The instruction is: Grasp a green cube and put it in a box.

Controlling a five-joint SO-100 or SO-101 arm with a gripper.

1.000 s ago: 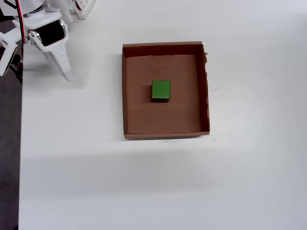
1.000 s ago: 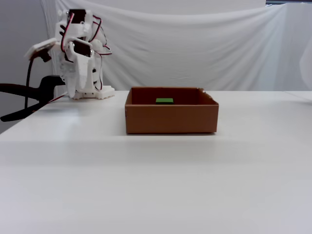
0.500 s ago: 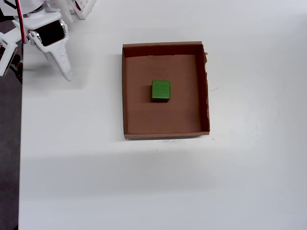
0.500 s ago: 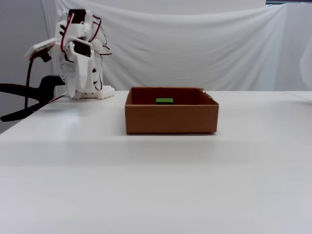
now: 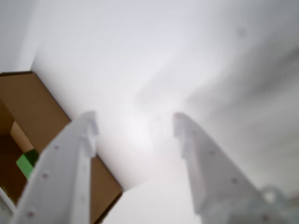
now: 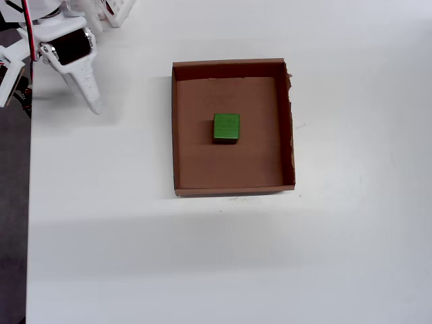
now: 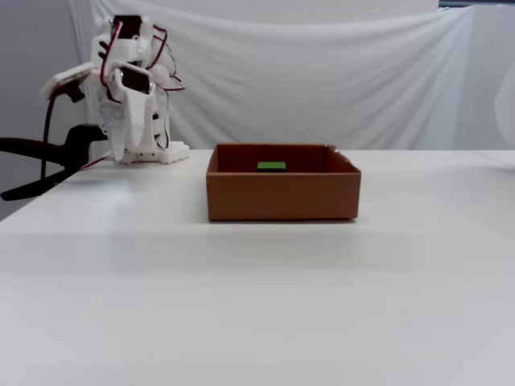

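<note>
One green cube [image 6: 226,127] in box [image 6: 233,68], white table [image 6: 202,263], curtain backdrop [image 7: 322,80], end effector [image 5: 135,127] prob. wide, empty

In the overhead view the box [image 6: 233,189] lies on the table [image 6: 202,270] a little above the middle of the surface, nearer to the top edge than to the bottom edge. The green cube [image 6: 226,127] sits inside the box, near the middle of its floor, apart from all four walls. The gripper [image 6: 94,104] is near the top left corner of the table, to the left of the box and well apart from it. In the fixed view the cube [image 7: 271,166] is behind the front wall of the box [image 7: 282,197], and the arm [image 7: 129,96] stands at the far left edge of the table [image 7: 257,305].
</note>
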